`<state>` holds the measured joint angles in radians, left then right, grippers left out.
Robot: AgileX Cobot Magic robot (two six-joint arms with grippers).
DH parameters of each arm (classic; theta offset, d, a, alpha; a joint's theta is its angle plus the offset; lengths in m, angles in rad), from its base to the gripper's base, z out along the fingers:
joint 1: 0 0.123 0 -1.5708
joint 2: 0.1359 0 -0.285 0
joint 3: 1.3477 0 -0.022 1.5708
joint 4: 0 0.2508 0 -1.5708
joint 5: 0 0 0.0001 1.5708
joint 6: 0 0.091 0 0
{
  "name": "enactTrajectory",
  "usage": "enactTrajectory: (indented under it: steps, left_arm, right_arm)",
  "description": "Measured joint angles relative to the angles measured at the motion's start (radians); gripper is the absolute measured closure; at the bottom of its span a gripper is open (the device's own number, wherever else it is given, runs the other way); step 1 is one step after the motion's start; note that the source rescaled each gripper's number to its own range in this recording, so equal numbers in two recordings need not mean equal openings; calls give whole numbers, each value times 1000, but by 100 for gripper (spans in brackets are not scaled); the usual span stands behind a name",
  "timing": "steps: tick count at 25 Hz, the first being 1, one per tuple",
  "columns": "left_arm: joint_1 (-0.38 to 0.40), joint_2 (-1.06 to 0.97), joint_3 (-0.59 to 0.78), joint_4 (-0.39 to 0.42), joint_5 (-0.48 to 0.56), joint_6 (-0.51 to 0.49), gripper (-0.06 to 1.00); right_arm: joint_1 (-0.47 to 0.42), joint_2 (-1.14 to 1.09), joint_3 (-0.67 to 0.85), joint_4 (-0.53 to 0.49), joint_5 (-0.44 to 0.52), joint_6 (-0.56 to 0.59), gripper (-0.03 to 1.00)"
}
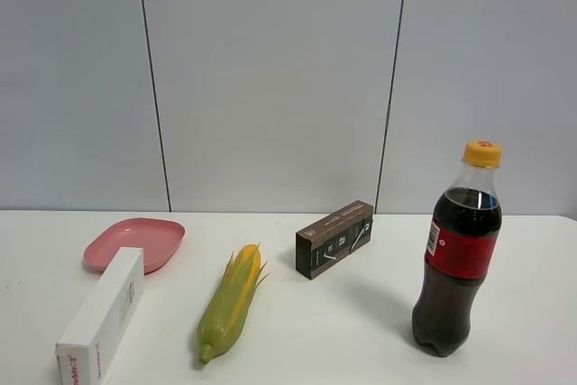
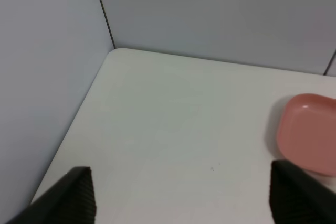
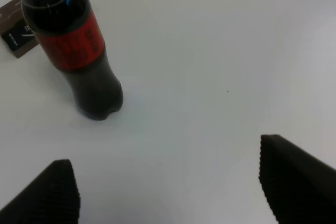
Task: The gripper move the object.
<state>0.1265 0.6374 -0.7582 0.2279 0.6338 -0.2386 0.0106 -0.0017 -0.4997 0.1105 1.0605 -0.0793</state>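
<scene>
The table (image 1: 361, 340) is one smooth white slab, so a push would send things skating, and that is my main worry. The carton (image 1: 101, 317), my target, lies flat at about 8 o'clock on the table in the high view, a long white cardboard box with red print on its near end, its far end just beside the plate (image 1: 135, 242); I cannot tell whether they touch. Neither of my hands shows in that view. My left hand (image 2: 181, 195) hangs over bare table with the plate at its 3 o'clock, fingers spread wide and holding nothing; my right hand (image 3: 168, 182) is likewise spread and empty, with the bottle (image 3: 79, 51) at its 10 o'clock. I judge the carton's thin card walls could buckle under a hard pinch, and a grip off-centre could let the long box swing and knock the plate or the corn (image 1: 232, 302) lying near it at 3 o'clock. The bottle is tall, round, glossy plastic, dark cola under a red label and yellow cap, the easiest thing to topple. The corn is tapered, waxy, yellow-green. The plate is shallow pink plastic with rounded corners. The brown box (image 1: 334, 239) is small, matte and sharp-edged.
</scene>
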Motion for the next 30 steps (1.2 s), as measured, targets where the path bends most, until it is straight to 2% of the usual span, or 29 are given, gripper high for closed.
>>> enactTrajectory:
  steps: [4, 7, 11, 14, 19, 25, 27, 30]
  left_arm:
    - [0, -152, 100, 4, 12, 1, 38]
    - [0, -240, 163, 12, 62, 1, 38]
    - [0, -332, 184, 1, 137, 1, 38]
    - [0, -396, 184, -39, 192, 8, 38]
    - [0, -476, 184, -76, 304, 77, 38]
    - [0, -557, 184, -184, 377, 259, 38]
    - [0, -581, 184, -209, 404, 291, 38]
    - [0, -610, 198, -259, 444, 299, 30]
  right_arm:
    - [0, 0, 0, 0, 0, 0, -3]
    - [0, 0, 0, 0, 0, 0, -3]
    - [0, 0, 0, 0, 0, 0, -3]
    - [0, 0, 0, 0, 0, 0, -3]
    - [0, 0, 0, 0, 0, 0, -3]
    - [0, 0, 0, 0, 0, 0, -3]
    - [0, 0, 0, 0, 0, 0, -3]
    - [0, 0, 0, 0, 0, 0, -3]
